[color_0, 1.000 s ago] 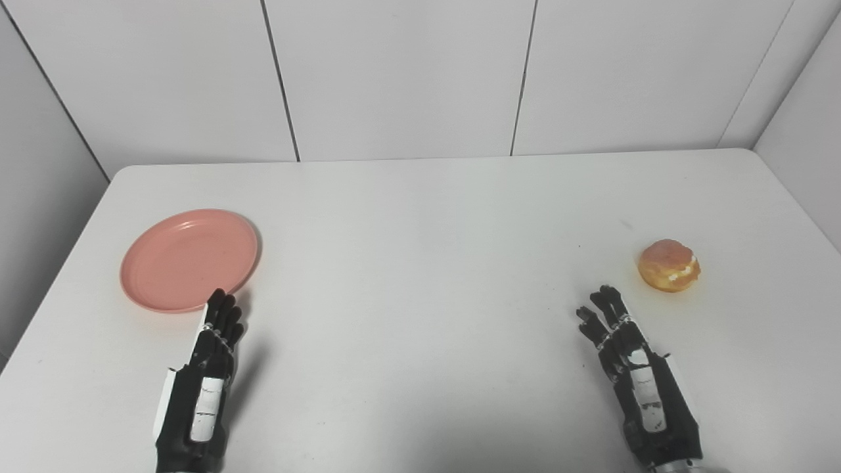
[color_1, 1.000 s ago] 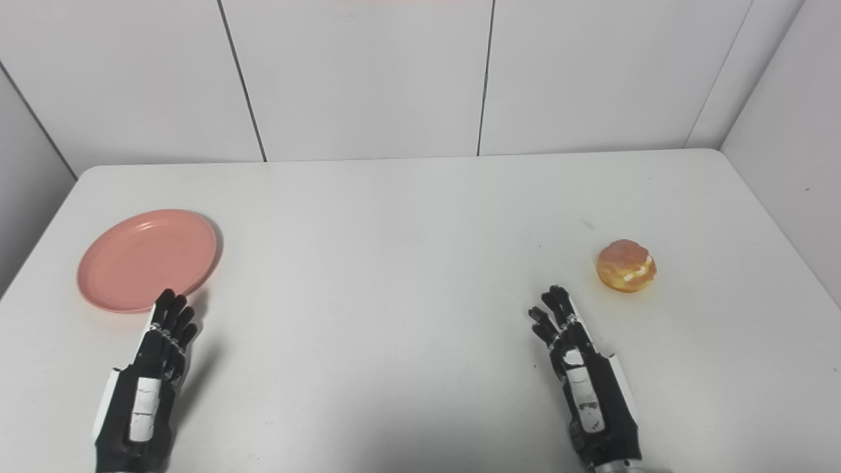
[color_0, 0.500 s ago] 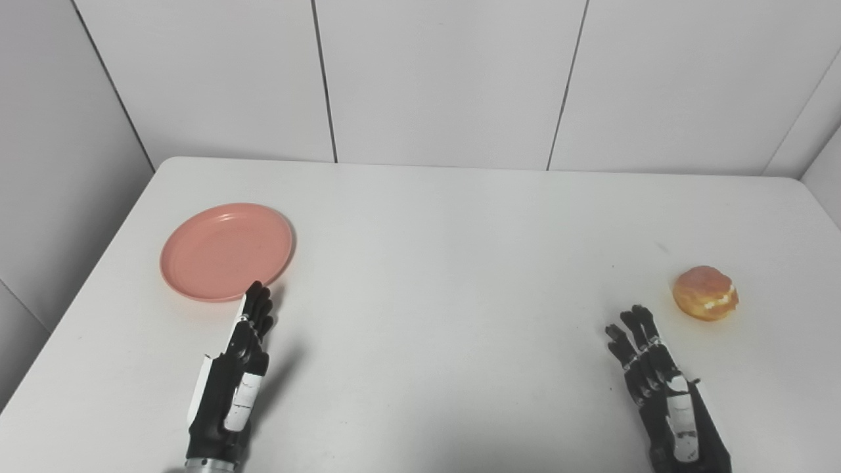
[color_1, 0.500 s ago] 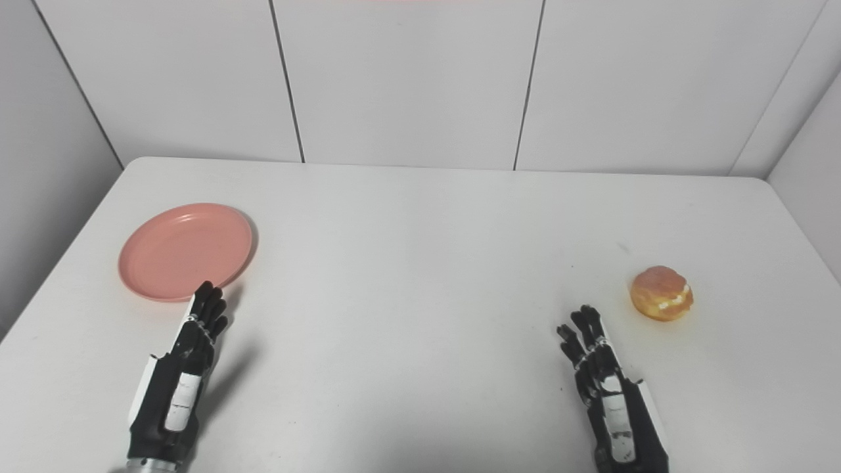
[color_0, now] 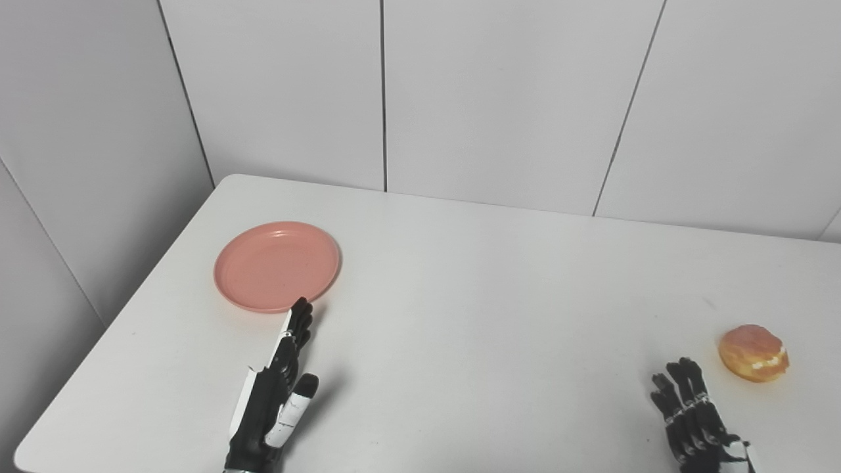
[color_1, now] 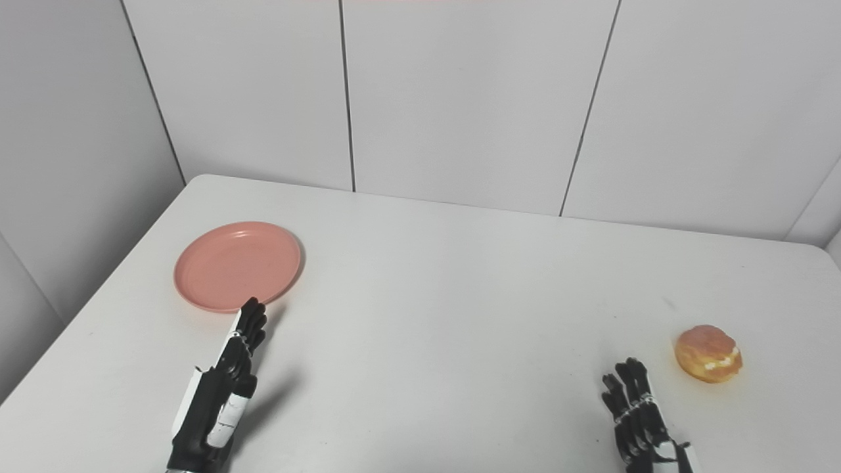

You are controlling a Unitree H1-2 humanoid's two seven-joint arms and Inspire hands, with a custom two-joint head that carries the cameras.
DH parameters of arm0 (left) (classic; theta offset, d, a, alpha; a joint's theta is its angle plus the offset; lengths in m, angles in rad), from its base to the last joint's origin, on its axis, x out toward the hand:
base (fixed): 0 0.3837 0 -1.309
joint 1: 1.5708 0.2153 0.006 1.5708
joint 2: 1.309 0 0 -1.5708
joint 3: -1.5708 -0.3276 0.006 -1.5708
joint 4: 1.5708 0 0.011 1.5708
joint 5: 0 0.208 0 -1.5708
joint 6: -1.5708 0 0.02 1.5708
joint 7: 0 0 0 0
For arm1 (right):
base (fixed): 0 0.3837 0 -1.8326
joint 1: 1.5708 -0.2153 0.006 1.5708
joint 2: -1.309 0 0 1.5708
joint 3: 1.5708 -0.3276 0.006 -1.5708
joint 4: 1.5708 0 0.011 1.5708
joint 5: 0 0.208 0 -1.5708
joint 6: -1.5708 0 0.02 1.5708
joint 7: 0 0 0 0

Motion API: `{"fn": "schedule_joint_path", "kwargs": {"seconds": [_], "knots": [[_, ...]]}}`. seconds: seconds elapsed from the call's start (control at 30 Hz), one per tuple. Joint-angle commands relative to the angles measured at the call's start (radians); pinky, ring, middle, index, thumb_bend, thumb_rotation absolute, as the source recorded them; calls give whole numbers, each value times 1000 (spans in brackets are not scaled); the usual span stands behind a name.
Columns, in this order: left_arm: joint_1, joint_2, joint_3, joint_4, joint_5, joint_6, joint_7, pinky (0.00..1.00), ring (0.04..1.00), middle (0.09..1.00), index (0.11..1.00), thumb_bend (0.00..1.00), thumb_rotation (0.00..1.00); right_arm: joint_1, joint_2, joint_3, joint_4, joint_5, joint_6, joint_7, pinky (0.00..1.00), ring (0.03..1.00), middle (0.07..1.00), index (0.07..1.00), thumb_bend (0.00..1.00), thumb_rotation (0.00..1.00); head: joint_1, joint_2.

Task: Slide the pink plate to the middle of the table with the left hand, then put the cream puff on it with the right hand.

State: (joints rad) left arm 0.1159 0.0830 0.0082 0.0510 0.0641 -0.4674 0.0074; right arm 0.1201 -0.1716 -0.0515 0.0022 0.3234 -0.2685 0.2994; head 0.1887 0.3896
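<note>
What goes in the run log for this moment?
left hand open, fingertips at pink plate near rim | right hand open, short of cream puff | plate unmoved from table's left

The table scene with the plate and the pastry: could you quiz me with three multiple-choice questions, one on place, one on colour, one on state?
1. Where is the cream puff?
A. on the plate
B. on the table, right side
C. in a robot hand

2. What colour is the plate?
A. pink
B. blue
C. green

3. What is the left robot hand doing?
A. gripping the plate
B. holding the puff
C. open, fingertips at the plate's near rim

Answers: B, the puff sits on bare table beside the open right robot hand; A, it is plainly pink; C, its fingers are extended, holding nothing.
</note>
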Motion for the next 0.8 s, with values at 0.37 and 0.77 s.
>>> {"fn": "schedule_joint_path", "kwargs": {"seconds": [0.37, 0.77], "knots": [[-4, -69, -71, 146, 44, 58, 1, 1000, 1000, 1000, 1000, 894, 925, -4, -21, -28, 173, -9, 38, -14, 1000, 971, 1000, 1000, 775, 1000, 17, -26], [8, -72, -47, 113, -39, 23, -1, 995, 1000, 1000, 1000, 926, 903, -8, -3, -18, 169, -14, 38, -18, 1000, 983, 1000, 1000, 821, 1000, 0, -31]]}}
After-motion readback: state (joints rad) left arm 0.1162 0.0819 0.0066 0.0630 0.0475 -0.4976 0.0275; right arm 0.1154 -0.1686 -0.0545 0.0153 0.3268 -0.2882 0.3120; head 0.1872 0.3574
